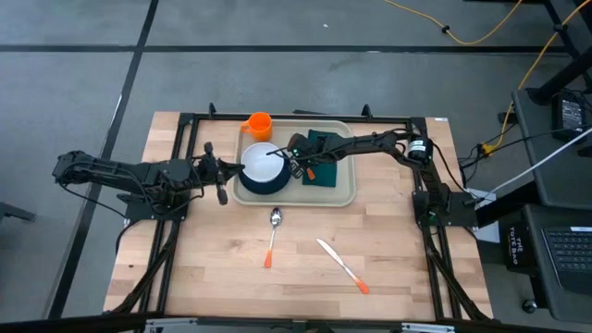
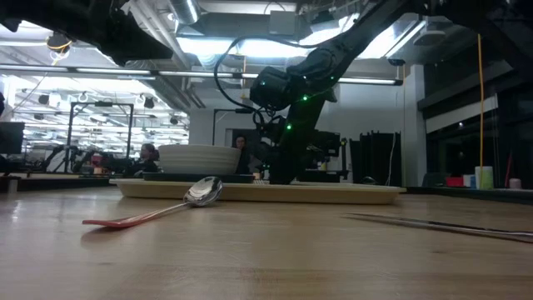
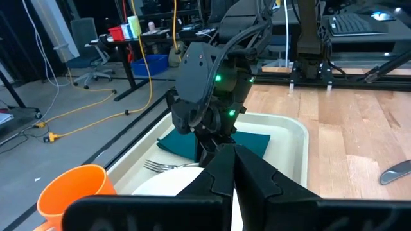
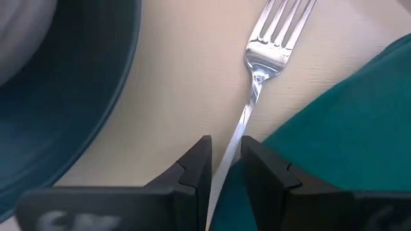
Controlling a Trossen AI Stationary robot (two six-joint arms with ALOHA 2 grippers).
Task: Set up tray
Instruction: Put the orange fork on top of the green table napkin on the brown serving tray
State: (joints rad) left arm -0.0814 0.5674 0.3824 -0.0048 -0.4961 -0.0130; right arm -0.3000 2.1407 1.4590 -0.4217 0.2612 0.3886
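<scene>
- My left hand (image 1: 220,176) sits at the left edge of the tray, beside the plate; its fingers look pressed together with nothing between them.
- Orange cup (image 1: 259,125) stands at the tray's far-left corner; I cannot tell whether it is on the rim or just off it.
- Tray (image 1: 347,190) lies on the far half of the desk (image 1: 398,268), centred. I judge it stiff, light plastic with a slick surface; loaded as it is, take it by the raised rim on both short ends, not one corner.
- White bowl (image 1: 263,166) rests on the dark plate (image 1: 254,187) in the tray's left half. Both look breakable and could slide if the tray tilts.
- My right hand (image 4: 223,168) is down over the tray's middle, fingers narrowly parted around the fork (image 4: 276,32) handle; whether they truly pinch it I cannot confirm. The fork lies between plate and green napkin (image 4: 347,141).
- Spoon (image 1: 274,236) and knife (image 1: 340,265), both orange-handled, lie on the near desk, clear of the tray.
- Hidden: fork handle end is cut off in the right wrist view; the low view blocks most tray contents behind its rim.
</scene>
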